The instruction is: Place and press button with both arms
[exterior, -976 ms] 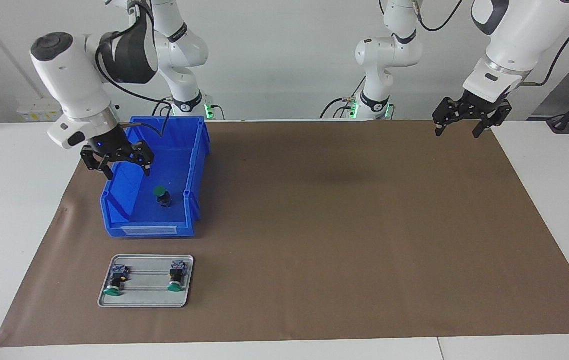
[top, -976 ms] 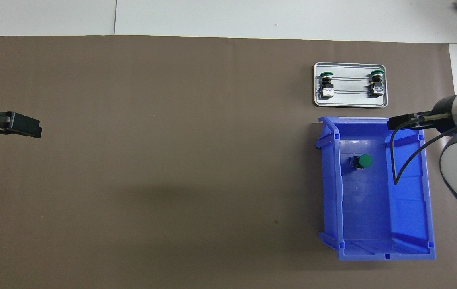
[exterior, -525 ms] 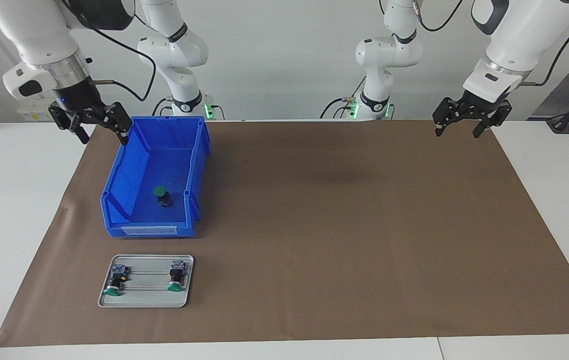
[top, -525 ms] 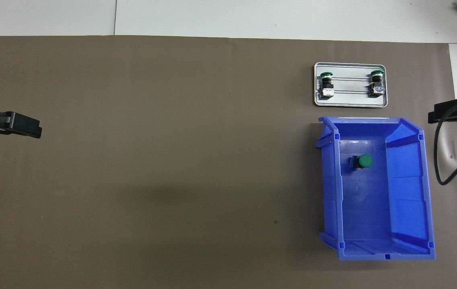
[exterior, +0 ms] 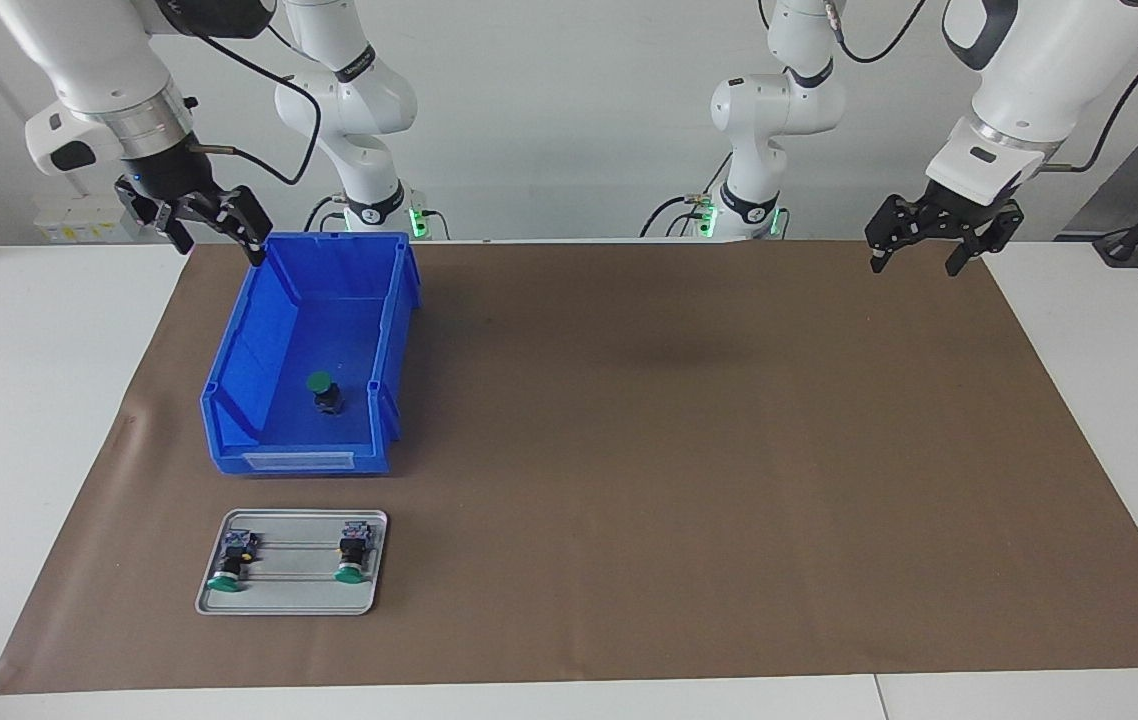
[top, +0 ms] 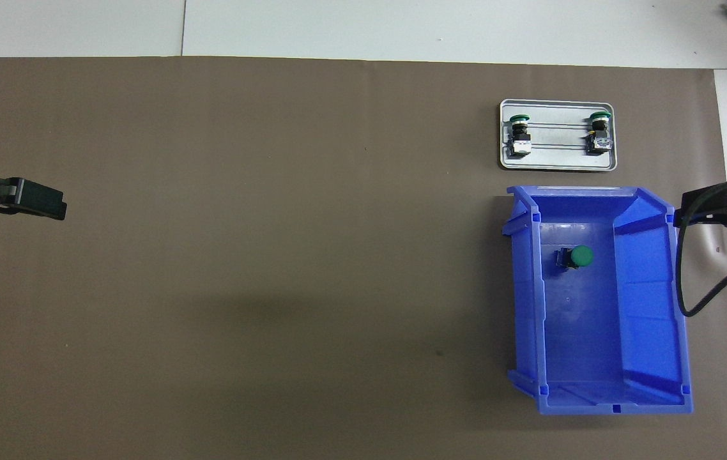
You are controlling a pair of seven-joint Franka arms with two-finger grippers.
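A green-capped button (exterior: 322, 388) stands alone on the floor of the blue bin (exterior: 299, 462); it also shows in the overhead view (top: 577, 257). Two more like it (exterior: 229, 562) (exterior: 351, 556) lie on the small metal tray (exterior: 289, 598). My right gripper (exterior: 217, 248) is open and empty, raised by the bin's rim on the side toward the right arm's end of the table (top: 689, 211). My left gripper (exterior: 915, 265) is open and empty, held up over the mat's edge at the left arm's end, where the arm waits (top: 38, 203).
The tray (top: 558, 165) lies just farther from the robots than the bin (top: 593, 399). A brown mat (exterior: 679, 450) covers most of the white table. A black cable (top: 696, 287) hangs from the right arm beside the bin's outer wall.
My right gripper has risen from well above the bin and pulled back toward the robots to the bin's outer rim. The left arm has not moved. The buttons have not moved.
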